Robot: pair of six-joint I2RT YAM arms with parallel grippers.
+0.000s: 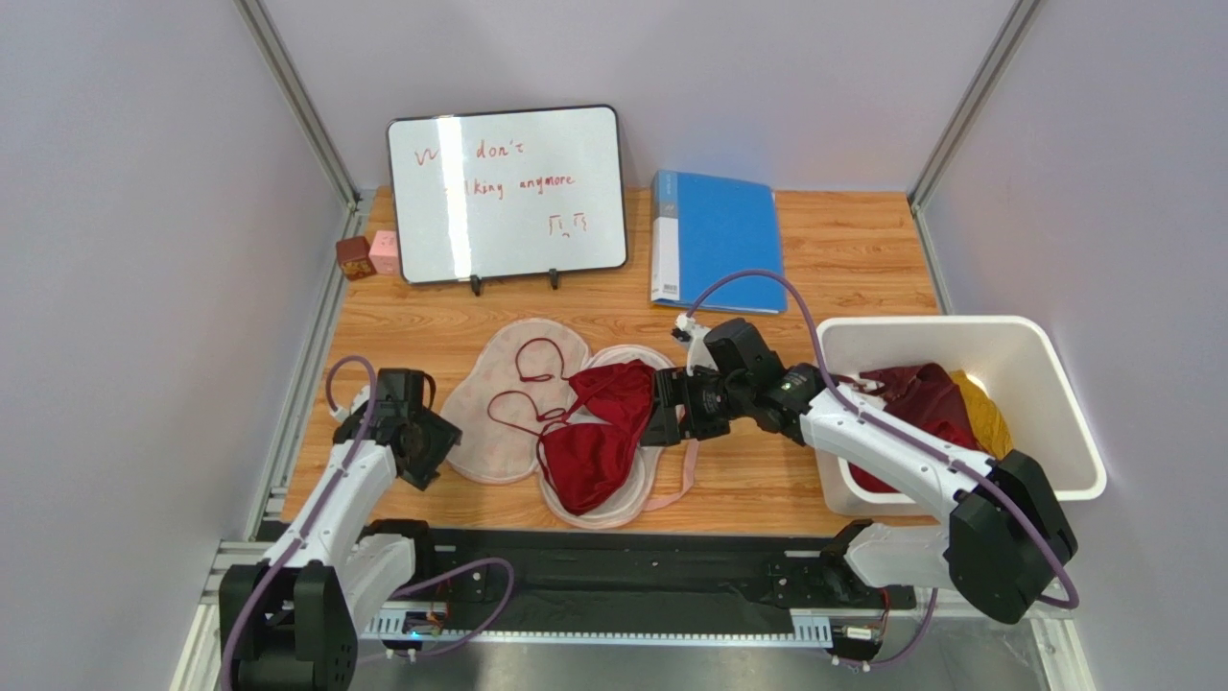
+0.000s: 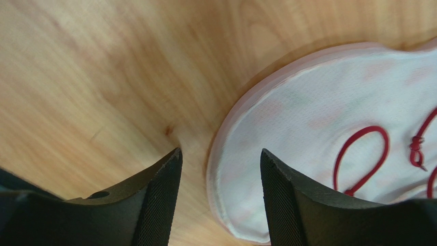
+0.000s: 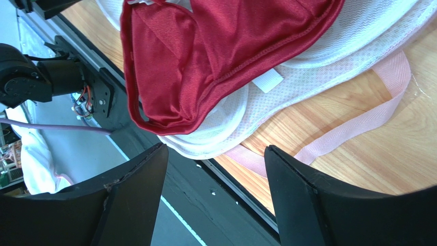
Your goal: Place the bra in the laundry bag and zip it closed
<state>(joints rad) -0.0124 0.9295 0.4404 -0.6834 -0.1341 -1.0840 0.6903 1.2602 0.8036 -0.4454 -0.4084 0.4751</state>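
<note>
The laundry bag [image 1: 497, 418] lies open and flat in two lobes on the wooden table, pale lining up. The dark red bra [image 1: 594, 439] lies on its right lobe, with thin straps [image 1: 531, 377] looped over the left lobe. My left gripper [image 1: 428, 432] is open and empty at the bag's left edge. In the left wrist view the bag's rim [image 2: 231, 195] sits between the fingers [image 2: 164, 195], and a strap [image 2: 361, 159] shows. My right gripper [image 1: 666, 408] is open and empty beside the bra's right side. The right wrist view shows the bra [image 3: 215, 46], the lining [image 3: 308, 66] and a pink ribbon [image 3: 359, 123].
A white plastic bin [image 1: 1060, 418] with red and yellow clothes stands at the right. A whiteboard [image 1: 505, 192], a blue folder [image 1: 717, 238] and two small cubes [image 1: 369, 255] stand at the back. A black rail [image 1: 620, 569] runs along the table's near edge.
</note>
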